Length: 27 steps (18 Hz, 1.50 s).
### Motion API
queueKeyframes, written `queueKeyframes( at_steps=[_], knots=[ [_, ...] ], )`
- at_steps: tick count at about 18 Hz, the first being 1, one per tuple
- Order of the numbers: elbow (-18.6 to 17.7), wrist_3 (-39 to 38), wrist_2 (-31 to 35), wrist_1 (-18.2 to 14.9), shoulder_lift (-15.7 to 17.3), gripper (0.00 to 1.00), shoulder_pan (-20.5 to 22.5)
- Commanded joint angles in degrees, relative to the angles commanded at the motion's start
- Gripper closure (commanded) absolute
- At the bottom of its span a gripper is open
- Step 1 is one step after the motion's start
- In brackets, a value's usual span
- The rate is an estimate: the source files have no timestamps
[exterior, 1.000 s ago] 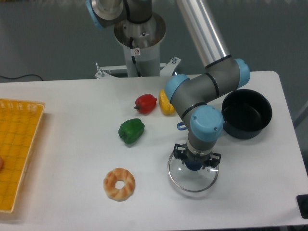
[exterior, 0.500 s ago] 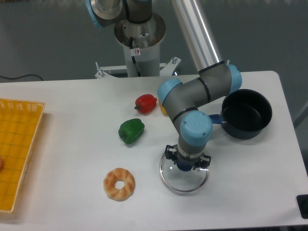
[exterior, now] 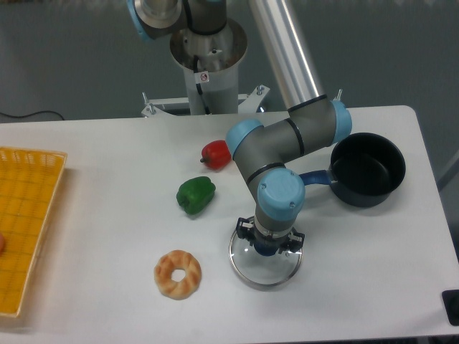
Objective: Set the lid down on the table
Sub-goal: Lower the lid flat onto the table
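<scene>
Tray (exterior: 29, 222), yellow mesh, sits at far left of the table (exterior: 107, 158). Moving right we see 1 bagel (exterior: 178, 273), 1 green pepper (exterior: 196, 195), 1 red pepper (exterior: 216, 153). Our gripper (exterior: 267, 247) is clamped on the knob of the lid (exterior: 265, 265), w/ the lid low over the table's front centre. Saucepan (exterior: 366, 170) sits at right.

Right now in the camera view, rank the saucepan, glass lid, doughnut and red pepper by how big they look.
1. saucepan and glass lid: look about alike, so not ranked
2. doughnut
3. red pepper, partly hidden by the arm
</scene>
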Motion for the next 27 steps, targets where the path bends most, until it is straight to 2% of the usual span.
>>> queueKeyframes(
  at_steps=[27],
  knots=[
    [-0.2,-1.3,-1.2,0.0,-0.8,0.49,-0.4]
  ],
)
